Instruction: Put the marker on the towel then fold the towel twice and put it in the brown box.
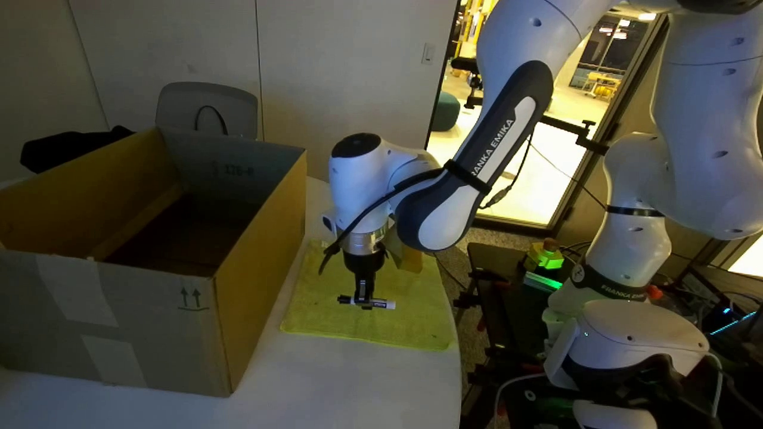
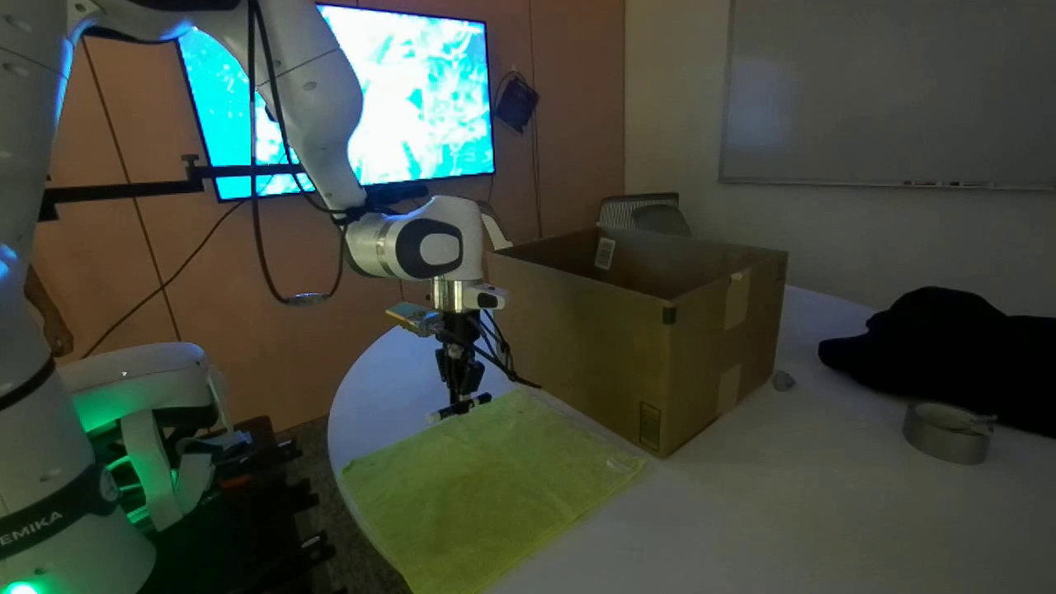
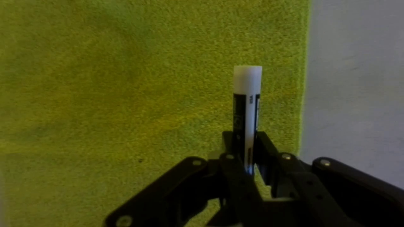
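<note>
Marker [image 3: 247, 80] gripped in your tool [image 1: 363, 302], jaws snug against its sides: you're holding it over the towel [image 2: 495, 487], the brown box [image 2: 586, 355] standing just beside on the tabletop [image 2: 825, 511].

A pale panelled wall [image 1: 351, 77] is bearing a white switch plate [image 1: 428, 53]; beside it, a tall dark-framed opening [image 1: 539, 185] is glowing bright yellow. A large rectangular screen [image 2: 429, 99] is shining blue-white against an orange-brown panelled wall [image 2: 577, 124]. A wide pale whiteboard [image 2: 891, 91] is hanging on a plain wall [image 2: 676, 124]. A rounded grey chair back [image 1: 205, 98] is standing beyond a white curved-edged desk [image 1: 357, 387]. A dark carpeted floor [image 2: 353, 540] is showing below.
</note>
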Controlling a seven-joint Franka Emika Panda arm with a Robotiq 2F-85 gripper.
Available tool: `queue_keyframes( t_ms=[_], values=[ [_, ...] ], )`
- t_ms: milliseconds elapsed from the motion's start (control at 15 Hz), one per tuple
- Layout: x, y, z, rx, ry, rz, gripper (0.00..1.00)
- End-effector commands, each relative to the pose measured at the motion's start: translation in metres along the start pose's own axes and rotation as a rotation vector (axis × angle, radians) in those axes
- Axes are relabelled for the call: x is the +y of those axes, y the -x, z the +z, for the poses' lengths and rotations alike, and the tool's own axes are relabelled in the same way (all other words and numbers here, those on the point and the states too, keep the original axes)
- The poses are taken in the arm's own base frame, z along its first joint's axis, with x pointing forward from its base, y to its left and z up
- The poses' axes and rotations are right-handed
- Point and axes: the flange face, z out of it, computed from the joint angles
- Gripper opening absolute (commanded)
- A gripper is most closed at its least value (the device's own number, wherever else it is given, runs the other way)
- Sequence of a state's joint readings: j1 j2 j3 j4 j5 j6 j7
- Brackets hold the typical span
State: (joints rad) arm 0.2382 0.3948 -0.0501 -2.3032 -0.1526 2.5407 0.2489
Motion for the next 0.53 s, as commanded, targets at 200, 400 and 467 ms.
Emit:
queue_keyframes(
  t_ms=[200, 400, 467],
  values=[
    [0.041, 0.002, 0.022, -0.024, 0.053, 0.118, 0.07],
    [0.047, 0.002, 0.032, -0.033, 0.078, 0.141, 0.07],
    [0.048, 0.003, 0.035, -0.038, 0.084, 0.147, 0.07]
  ],
)
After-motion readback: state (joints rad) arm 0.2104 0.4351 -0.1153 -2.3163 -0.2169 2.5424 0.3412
